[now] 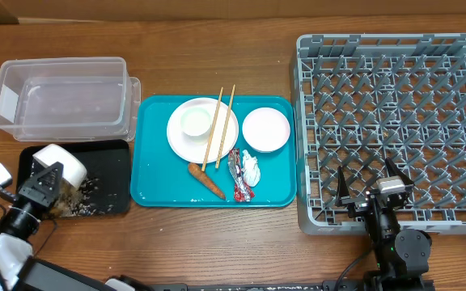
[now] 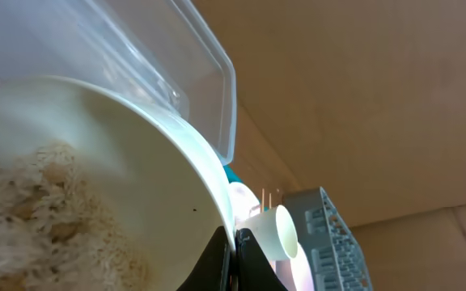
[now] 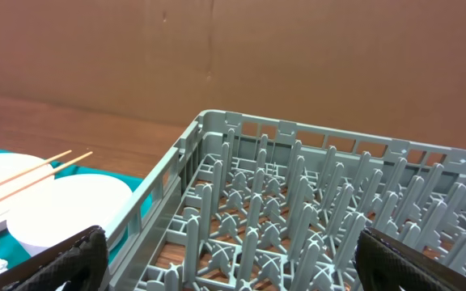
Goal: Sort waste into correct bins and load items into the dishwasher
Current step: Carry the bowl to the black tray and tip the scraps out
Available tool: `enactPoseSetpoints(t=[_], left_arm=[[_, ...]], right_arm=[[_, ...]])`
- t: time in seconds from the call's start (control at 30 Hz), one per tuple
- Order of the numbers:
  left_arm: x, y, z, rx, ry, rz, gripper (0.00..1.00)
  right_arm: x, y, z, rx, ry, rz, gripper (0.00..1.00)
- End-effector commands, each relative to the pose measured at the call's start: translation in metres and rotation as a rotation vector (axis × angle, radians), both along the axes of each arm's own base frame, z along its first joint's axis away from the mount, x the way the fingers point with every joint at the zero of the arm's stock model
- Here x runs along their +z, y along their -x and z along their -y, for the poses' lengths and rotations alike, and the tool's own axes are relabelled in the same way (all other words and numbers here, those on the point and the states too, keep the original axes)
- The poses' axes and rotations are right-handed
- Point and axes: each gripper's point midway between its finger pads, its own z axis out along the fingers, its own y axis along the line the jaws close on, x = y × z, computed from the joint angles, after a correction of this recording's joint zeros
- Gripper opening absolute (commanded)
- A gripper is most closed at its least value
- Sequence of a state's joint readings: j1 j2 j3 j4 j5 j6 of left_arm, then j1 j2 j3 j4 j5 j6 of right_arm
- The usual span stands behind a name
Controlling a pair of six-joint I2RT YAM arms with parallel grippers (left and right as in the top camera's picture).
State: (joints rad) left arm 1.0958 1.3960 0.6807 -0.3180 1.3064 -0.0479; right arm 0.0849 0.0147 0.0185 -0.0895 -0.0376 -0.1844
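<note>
**While the left arm tips a bowl over the black tray, the right sits spread at the rack**

As we pick it up on the far left, the left arm has its jaws pressed together on the rim of a small white round bowl. The bowl is tilted over the left part of the shallow black rectangular tray. From the left wrist view, beige-white rice clings inside it, and more scraps lie scattered on the tray floor.

Just behind that tray stands the clear rectangular plastic tub. To the right, on the wooden bench, lies the teal serving tray. It carries a large white round plate with a small white cup on it. A pair of light wooden chopsticks lies across the plate's right side, and a second white bowl sits beside it.

At the tray's front lie a small orange carrot, a red-and-silver wrapper and a crumpled white tissue.

Far right is the big square grey plastic dish rack. The right arm sits at its near edge, jaws spread wide with nothing between them.
</note>
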Motion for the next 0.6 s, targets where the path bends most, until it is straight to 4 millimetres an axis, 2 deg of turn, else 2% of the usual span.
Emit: enactPoseSetpoints(t=[0.0,0.07,0.3,0.37,0.43,0.5,0.57], left_arm=[[0.020,0.001,0.013,-0.136,0.111,0.211,0.04],[0.015,0.000,0.010,-0.125,0.183,0.176,0.04],[0.009,-0.001,0.008,-0.123,0.205,0.167,0.04],[0.009,-0.002,0.010,-0.117,0.296,0.128,0.04],[0.009,-0.002,0.011,-0.122,0.289,0.129,0.04],[0.008,-0.002,0.014,-0.114,0.369,0.093,0.04],[0.009,-0.003,0.012,-0.126,0.310,0.120,0.04]], right_arm=[[-0.001,0.000,0.000,0.001,0.002,0.006,1.00],[-0.001,0.000,0.000,0.001,0.002,0.006,1.00],[-0.001,0.000,0.000,0.001,0.002,0.006,1.00],[-0.001,0.000,0.000,0.001,0.002,0.006,1.00],[-0.001,0.000,0.000,0.001,0.002,0.007,1.00],[-0.001,0.000,0.000,0.001,0.002,0.006,1.00],[-0.001,0.000,0.000,0.001,0.002,0.007,1.00]])
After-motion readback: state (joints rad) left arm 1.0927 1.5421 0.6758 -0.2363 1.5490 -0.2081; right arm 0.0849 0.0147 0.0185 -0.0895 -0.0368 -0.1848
